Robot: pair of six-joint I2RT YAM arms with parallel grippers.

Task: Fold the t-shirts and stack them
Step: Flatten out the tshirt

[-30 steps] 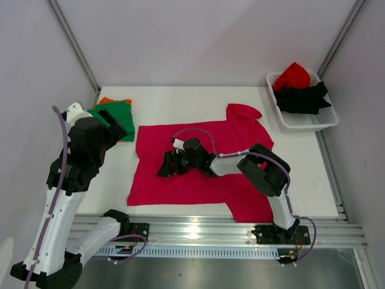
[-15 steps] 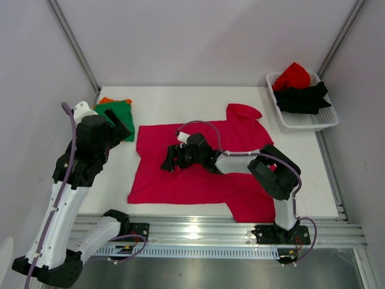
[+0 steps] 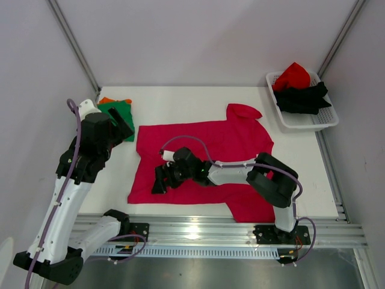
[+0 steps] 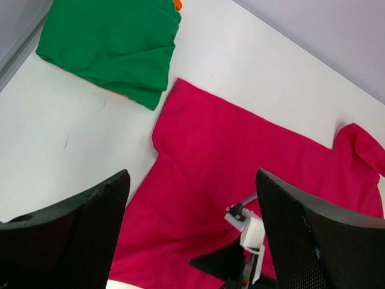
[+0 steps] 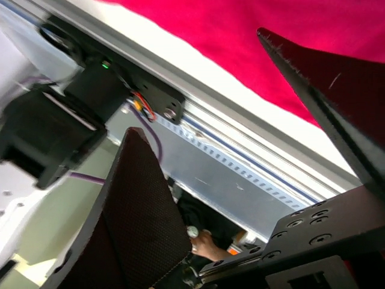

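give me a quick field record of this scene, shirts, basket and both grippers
spread shirt: magenta-pink cloth t-shirt lying flat in the middle, not yet folded
stack: folded green cloth t-shirt on an orange one, far left corner
basket: white plastic lattice basket, far right, holding a red shirt and a black shirt
left gripper: open, empty, raised near the green cloth t-shirt
right gripper: open, low over the magenta-pink cloth t-shirt's near left part

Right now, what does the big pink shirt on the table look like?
The magenta-pink soft cloth t-shirt lies spread out, flat with a few wrinkles, on the white table. One short sleeve curls up at its far right corner. The open right gripper is over its near left part; whether it touches is unclear.
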